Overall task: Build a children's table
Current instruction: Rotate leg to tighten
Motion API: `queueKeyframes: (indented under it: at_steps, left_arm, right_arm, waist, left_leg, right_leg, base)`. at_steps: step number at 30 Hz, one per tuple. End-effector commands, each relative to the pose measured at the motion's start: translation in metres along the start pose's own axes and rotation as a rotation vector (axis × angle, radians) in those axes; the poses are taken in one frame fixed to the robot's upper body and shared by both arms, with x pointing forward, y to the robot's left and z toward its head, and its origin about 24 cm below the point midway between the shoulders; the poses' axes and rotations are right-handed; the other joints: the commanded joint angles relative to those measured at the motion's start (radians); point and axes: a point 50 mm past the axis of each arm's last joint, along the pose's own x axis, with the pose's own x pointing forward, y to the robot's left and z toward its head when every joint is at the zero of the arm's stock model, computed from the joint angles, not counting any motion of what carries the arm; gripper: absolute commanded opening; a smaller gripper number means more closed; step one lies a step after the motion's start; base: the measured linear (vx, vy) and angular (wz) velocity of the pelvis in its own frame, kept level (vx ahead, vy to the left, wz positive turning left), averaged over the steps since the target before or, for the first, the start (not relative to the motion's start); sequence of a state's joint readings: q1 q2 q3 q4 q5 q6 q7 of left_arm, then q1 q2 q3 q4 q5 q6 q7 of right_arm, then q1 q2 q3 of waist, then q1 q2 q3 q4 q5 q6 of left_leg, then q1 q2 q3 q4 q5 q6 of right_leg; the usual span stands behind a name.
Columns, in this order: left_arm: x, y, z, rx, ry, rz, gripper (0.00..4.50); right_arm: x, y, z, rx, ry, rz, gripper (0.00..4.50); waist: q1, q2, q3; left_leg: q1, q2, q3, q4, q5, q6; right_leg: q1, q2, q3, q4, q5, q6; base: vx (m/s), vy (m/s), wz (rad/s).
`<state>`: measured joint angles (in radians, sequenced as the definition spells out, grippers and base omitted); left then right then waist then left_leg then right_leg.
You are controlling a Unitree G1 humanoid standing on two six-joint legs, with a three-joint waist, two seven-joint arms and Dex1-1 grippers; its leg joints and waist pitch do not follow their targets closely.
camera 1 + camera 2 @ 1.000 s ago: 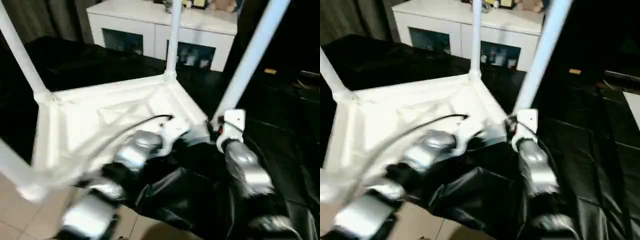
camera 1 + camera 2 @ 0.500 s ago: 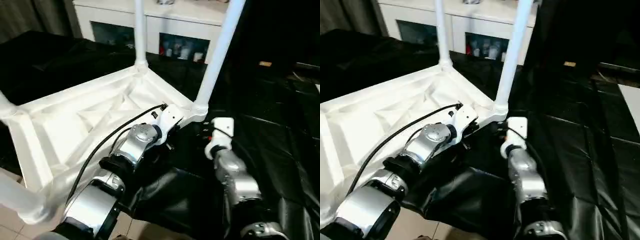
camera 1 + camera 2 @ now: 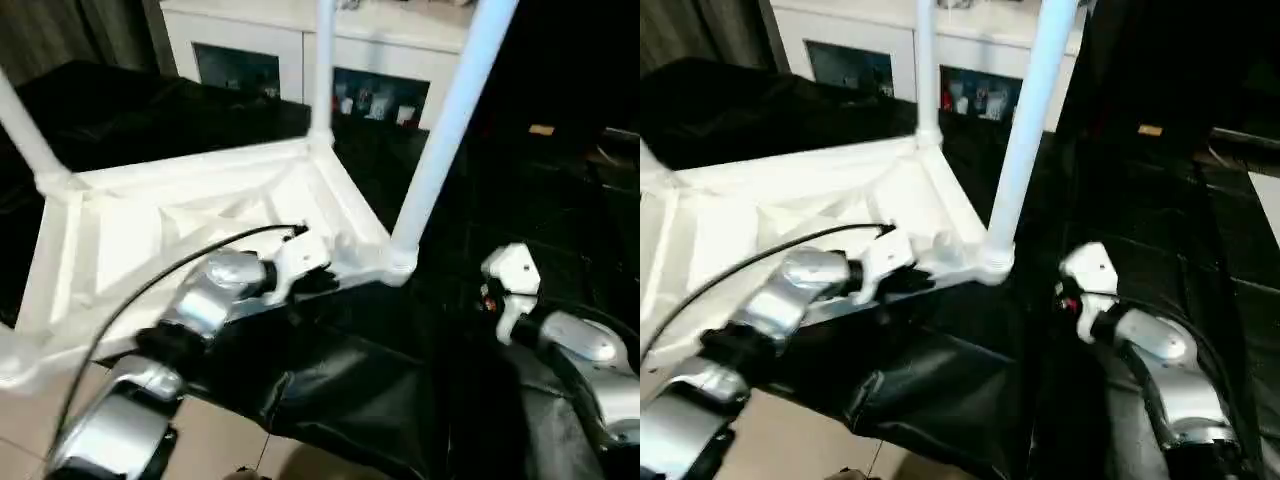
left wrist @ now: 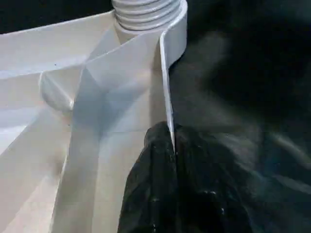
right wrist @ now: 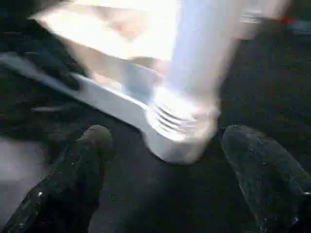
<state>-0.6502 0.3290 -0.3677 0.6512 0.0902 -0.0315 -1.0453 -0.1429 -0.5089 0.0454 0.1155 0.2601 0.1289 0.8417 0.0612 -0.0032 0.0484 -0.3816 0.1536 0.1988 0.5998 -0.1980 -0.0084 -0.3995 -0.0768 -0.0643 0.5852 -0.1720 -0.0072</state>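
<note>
On black sheeting, upside down: children's table (image 3: 190, 215), white, ribbed underside up, legs pointing upward; near-corner leg (image 3: 440, 140) seated in its threaded socket. Left gripper (image 3: 318, 278), fingers (image 4: 160, 194) pressed together and pinching the top's thin rim just beside that socket. Right gripper (image 5: 165, 160), fingers (image 5: 82, 165) spread wide either side of the leg's base, touching nothing. Behind: white cabinet (image 3: 300, 45) with glass-fronted doors. Hazards, as judged: a one-edge pinch could let the rim slip or the table pivot if lifted; the loose, slick sheeting (image 3: 350, 390) may slide underneath; the raised legs could be knocked askew by a swinging forearm.
</note>
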Motion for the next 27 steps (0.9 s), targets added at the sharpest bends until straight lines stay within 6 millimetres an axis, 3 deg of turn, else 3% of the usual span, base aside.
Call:
queueKeyframes:
  at_steps: [1,8,15,23,27]
  left_arm:
    - [0.004,-0.013,-0.002,0.037,0.024,-0.121,0.0]
    - [0.0,-0.014,0.002,0.06,0.014,-0.142,0.0]
    - [0.0,-0.018,0.004,0.063,0.008,-0.169,0.0]
    - [-0.001,-0.019,0.003,0.059,0.014,-0.178,0.0]
    - [-0.001,-0.019,0.002,0.055,0.02,-0.182,0.0]
  right_arm:
    - [-0.001,0.002,0.005,0.003,-0.008,0.057,4.28]
    - [0.013,-0.002,0.0,-0.104,0.082,0.014,4.43]
    - [0.02,0.003,0.0,-0.078,0.084,0.054,4.43]
    - [0.024,0.001,0.002,-0.039,0.037,0.041,4.43]
    - [0.027,0.001,0.003,-0.019,0.012,0.049,4.15]
  waist:
    - [0.006,-0.008,-0.057]
    - [0.018,-0.011,-0.056]
    - [0.026,-0.01,-0.062]
    - [0.025,-0.009,-0.061]
    - [0.025,-0.012,-0.062]
  left_leg:
    - [0.023,0.095,-0.04,-0.081,-0.215,0.072]
    - [0.027,0.09,-0.034,-0.08,-0.195,0.031]
    - [0.023,0.09,-0.033,-0.073,-0.134,0.07]
    - [0.025,0.09,-0.034,-0.075,-0.162,0.051]
    - [0.025,0.089,-0.033,-0.073,-0.158,0.051]
  right_leg:
    - [0.045,-0.097,0.055,-0.057,-0.169,-0.267]
    - [0.039,-0.094,0.054,-0.056,-0.184,-0.253]
    - [0.045,-0.094,0.053,-0.046,-0.1,-0.262]
    - [0.044,-0.093,0.053,-0.048,-0.14,-0.258]
    - [0.044,-0.093,0.054,-0.046,-0.136,-0.259]
  base:
    - [0.0,0.0,0.0]
    - [0.0,0.0,0.0]
    - [0.0,0.0,0.0]
    - [0.0,0.0,0.0]
    - [0.0,0.0,0.0]
